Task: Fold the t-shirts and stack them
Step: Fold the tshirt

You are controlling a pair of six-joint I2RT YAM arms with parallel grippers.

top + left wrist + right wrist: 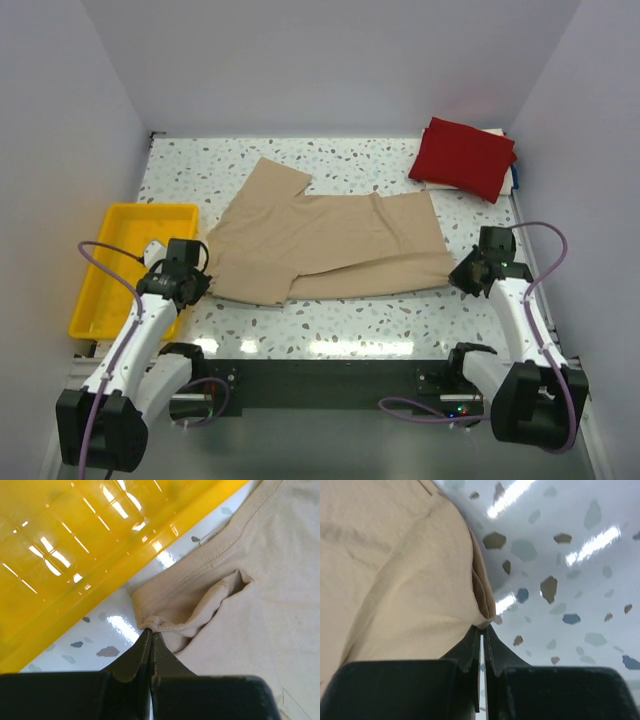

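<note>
Tan cloth fills the middle of the overhead view. The tan t-shirt (pixel 330 240) lies spread on the table (pixel 340 325), starting just right of the yellow tray (pixel 120 210), with one sleeve angled away toward the back wall. The dark red t-shirt (pixel 463 157) is folded into a pad and sits well apart from the tray, in the far corner diagonally across from it. No orange shirt shows. The left gripper (pixel 197 283) meets the shirt corner nearest the tray, and the right gripper (pixel 458 275) meets the end farthest from the tray.

From the left wrist, the black fingers are pressed together with barely a line between them. They nip a small bunched bit of stitched hem, and the tray's wall runs just beside it.

From the right wrist, the fingers stand almost closed with only a thin slit showing. The doubled hem edge is caught at their very tips over the speckled tabletop.

The shirt looks light and limp, so it should sag in the middle if lifted by these two ends and will crease wherever it slackens. The sewn hem is the sensible hold because it is thicker and less stretchy than the body cloth. Both bites are shallow, so a quick pull could slip the fabric free. Keeping the two ends gently taut should make the fold land straight.
</note>
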